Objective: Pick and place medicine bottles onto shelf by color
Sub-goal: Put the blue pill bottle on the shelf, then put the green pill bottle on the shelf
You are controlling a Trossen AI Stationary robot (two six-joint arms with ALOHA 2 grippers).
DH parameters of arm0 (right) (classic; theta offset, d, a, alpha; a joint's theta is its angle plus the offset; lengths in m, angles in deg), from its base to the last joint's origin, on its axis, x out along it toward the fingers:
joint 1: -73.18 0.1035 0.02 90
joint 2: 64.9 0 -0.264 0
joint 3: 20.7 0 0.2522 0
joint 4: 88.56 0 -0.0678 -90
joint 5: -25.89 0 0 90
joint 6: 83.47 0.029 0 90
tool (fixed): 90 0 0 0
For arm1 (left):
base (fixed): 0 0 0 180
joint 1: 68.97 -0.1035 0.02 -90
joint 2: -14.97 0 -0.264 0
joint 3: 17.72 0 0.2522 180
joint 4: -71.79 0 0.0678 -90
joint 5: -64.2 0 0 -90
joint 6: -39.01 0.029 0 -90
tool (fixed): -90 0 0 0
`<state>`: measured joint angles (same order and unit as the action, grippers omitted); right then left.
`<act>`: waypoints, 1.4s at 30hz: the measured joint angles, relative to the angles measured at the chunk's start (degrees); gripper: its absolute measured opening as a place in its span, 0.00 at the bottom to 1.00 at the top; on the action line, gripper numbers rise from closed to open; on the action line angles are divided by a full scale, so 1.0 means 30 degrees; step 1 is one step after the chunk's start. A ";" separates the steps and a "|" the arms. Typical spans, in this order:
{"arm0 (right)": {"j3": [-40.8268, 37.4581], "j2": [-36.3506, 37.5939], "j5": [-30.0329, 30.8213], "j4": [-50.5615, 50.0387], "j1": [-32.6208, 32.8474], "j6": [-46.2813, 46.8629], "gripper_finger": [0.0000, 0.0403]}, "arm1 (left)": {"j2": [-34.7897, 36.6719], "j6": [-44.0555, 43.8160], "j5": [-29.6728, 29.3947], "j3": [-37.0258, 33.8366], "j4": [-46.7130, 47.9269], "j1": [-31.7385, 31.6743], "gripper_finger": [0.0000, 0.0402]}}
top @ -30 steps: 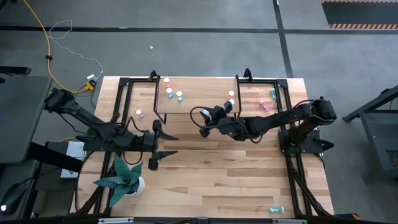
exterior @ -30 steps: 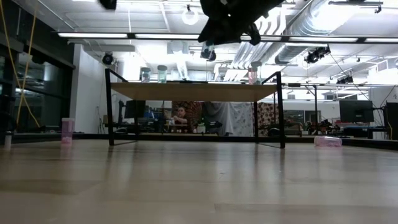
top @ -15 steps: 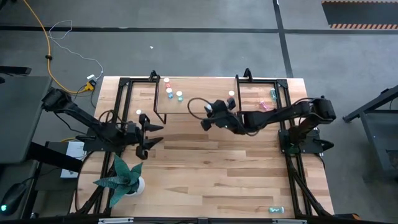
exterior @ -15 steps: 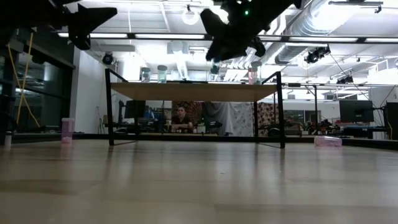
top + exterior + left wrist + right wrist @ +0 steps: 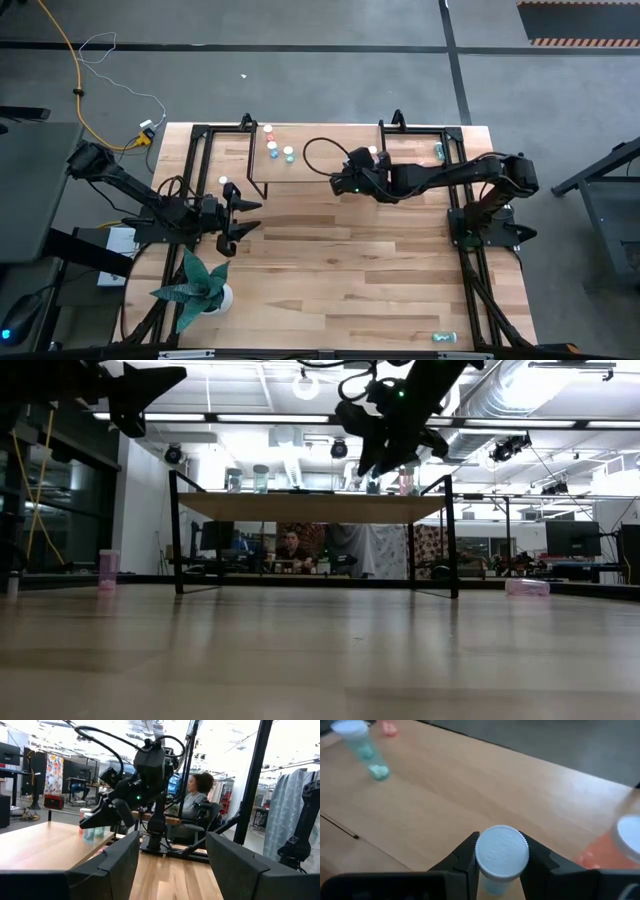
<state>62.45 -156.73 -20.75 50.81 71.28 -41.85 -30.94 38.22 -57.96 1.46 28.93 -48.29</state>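
My right gripper (image 5: 347,181) is over the right part of the shelf (image 5: 310,170), shut on a teal bottle with a white cap (image 5: 501,852). In the low view this bottle (image 5: 372,483) is upright at about the height of the shelf top (image 5: 300,506). Other bottles stand on the shelf: a teal one (image 5: 364,747), a red-orange one (image 5: 619,845) and several at its far left corner (image 5: 273,148). My left gripper (image 5: 243,218) is open, clear of everything, above the table left of the shelf. My right gripper pinches the teal bottle between its two fingers, one finger (image 5: 467,855) on each side of the white cap (image 5: 501,840). The fingers slant down at it from above. The bottle stays upright below them; whether its base touches the shelf top, I cannot tell.
A pink bottle (image 5: 223,181) stands on the table left of the shelf. More bottles lie right of the shelf (image 5: 430,165), and one lies near the table's near right corner (image 5: 443,338). A white pot with a green plant (image 5: 205,285) stands at the near left. A person sits beyond the table (image 5: 197,795).
My right gripper has carried the teal bottle toward the table's far edge and the right, over the shelf, and down toward the shelf top. My left gripper drew back toward the table's left edge early in the second, then kept still.
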 joint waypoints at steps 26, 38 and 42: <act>-0.0051 -0.0172 0.0677 -0.0739 -0.0077 0.0149 0.26 | -0.0015 -0.0186 0.0015 0.0004 -0.0001 0.0000 0.54; -0.0051 -0.0163 0.1170 -0.0703 -0.0128 0.0113 0.45 | -0.0015 -0.0178 0.0015 0.0004 0.0000 0.0000 0.54; -0.0051 0.0108 0.1074 -0.0702 -0.0073 -0.0201 0.52 | -0.0015 -0.0178 0.0014 0.0004 0.0007 0.0000 0.54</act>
<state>62.30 -156.41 -17.52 48.70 71.06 -42.45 -30.99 37.69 -57.92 1.47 28.95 -48.29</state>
